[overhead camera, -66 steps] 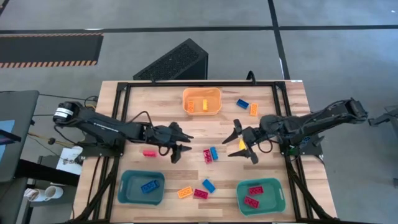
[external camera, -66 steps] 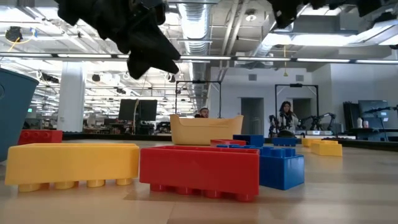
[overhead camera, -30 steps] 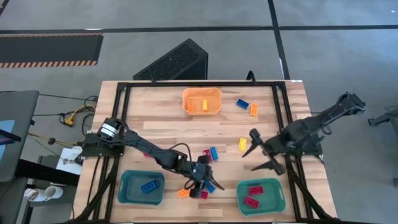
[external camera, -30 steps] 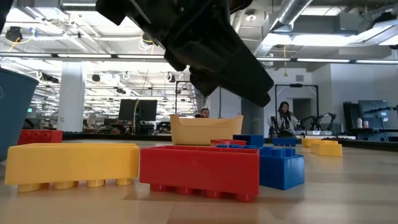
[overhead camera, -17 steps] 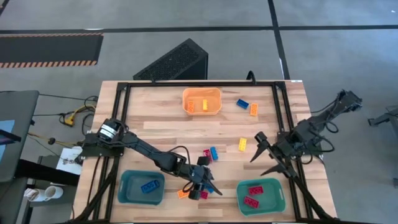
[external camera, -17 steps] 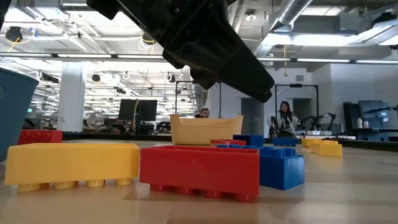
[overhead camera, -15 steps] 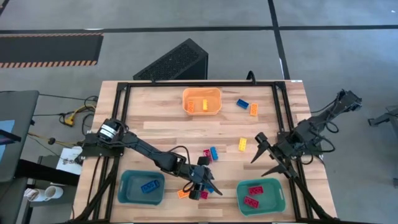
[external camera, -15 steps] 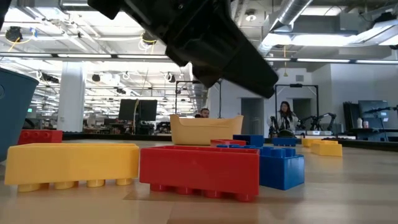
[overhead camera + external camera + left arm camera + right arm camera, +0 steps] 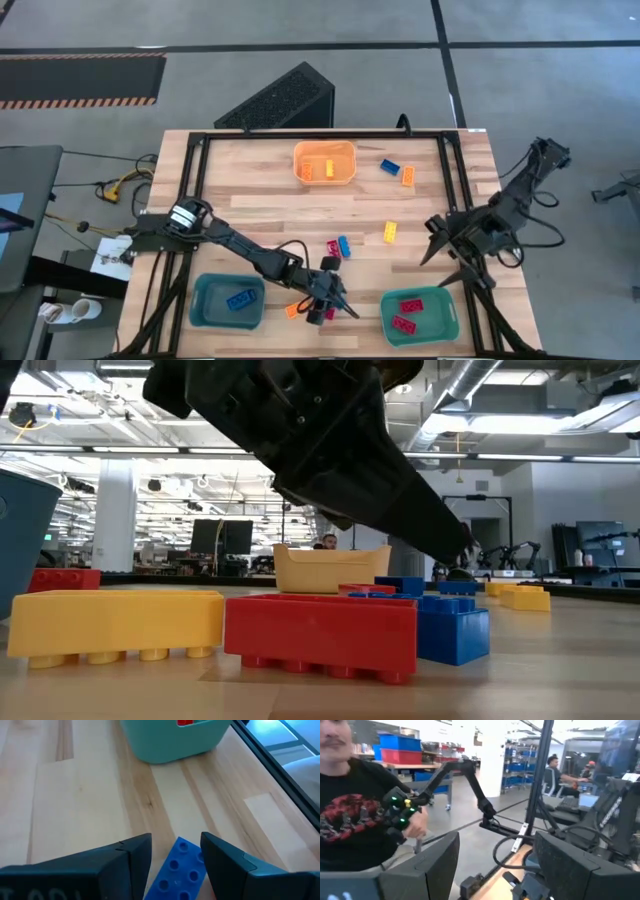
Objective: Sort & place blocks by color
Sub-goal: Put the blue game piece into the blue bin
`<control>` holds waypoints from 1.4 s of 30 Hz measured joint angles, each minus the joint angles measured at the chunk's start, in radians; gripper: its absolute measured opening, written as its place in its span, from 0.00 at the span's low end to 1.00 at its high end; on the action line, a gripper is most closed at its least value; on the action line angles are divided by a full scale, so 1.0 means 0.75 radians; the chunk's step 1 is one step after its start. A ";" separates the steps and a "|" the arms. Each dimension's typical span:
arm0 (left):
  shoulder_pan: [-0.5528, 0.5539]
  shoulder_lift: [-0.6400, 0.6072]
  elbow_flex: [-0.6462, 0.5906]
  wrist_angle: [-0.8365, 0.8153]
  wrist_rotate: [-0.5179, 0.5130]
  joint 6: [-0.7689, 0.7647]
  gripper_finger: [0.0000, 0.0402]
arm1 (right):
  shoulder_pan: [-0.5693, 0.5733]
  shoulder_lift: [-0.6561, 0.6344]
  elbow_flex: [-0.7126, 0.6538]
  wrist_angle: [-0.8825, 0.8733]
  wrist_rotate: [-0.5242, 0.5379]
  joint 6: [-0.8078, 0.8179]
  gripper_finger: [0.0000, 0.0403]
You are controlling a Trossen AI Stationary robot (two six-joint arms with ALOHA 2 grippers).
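Note:
My left gripper (image 9: 335,300) reaches low over the table's near middle, open, its fingers on either side of a blue block (image 9: 177,870) that lies flat on the wood. An orange block (image 9: 295,310) and a red block (image 9: 322,314) lie just beside it. A red and blue pair (image 9: 338,247), a yellow block (image 9: 390,232) and two more blocks (image 9: 398,171) lie farther off. My right gripper (image 9: 448,258) hangs open above the table's right side, holding nothing. In the low view the yellow block (image 9: 115,622), the red block (image 9: 320,632) and the blue block (image 9: 450,628) fill the foreground. My left gripper comes down on the blue block slanting from above, one finger (image 9: 135,855) on each long side. A strip of bare wood shows between that finger and the block. Whether the other finger (image 9: 220,857) touches the block's edge (image 9: 200,862) I cannot tell.
A teal bin (image 9: 205,300) at the near left holds a blue block. A teal bin (image 9: 448,318) at the near right holds red blocks. An orange bin (image 9: 300,160) at the far middle holds an orange block and a yellow block. A dark frame (image 9: 320,136) rims the table. A person shows in the right wrist view.
My left gripper has dropped lower over the blue block near the table's near edge, staying open. My right gripper has drawn back toward the table's right edge, still open. No block has moved.

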 joint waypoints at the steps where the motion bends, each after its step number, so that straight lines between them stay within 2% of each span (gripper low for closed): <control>1: 0.000 0.000 0.000 0.000 0.000 0.001 0.39 | 0.000 0.000 0.000 -0.004 0.005 -0.001 0.70; 14: -0.004 0.048 -0.001 0.019 0.043 0.001 0.40 | -0.005 0.007 0.000 -0.005 0.009 0.004 0.70; 18: -0.002 0.048 -0.001 0.002 0.004 0.001 0.44 | -0.005 0.013 0.000 -0.003 0.009 0.004 0.70; 25: 0.047 0.039 0.005 -0.086 -0.178 -0.048 0.51 | -0.005 0.015 0.000 -0.005 0.014 0.004 0.70; 37: 0.066 -0.037 0.000 -0.056 -0.101 -0.011 0.52 | -0.005 0.032 0.000 -0.009 0.048 0.005 0.70; 42: 0.057 -0.035 -0.002 -0.080 -0.031 -0.060 0.57 | -0.005 0.032 0.000 -0.016 0.052 0.004 0.70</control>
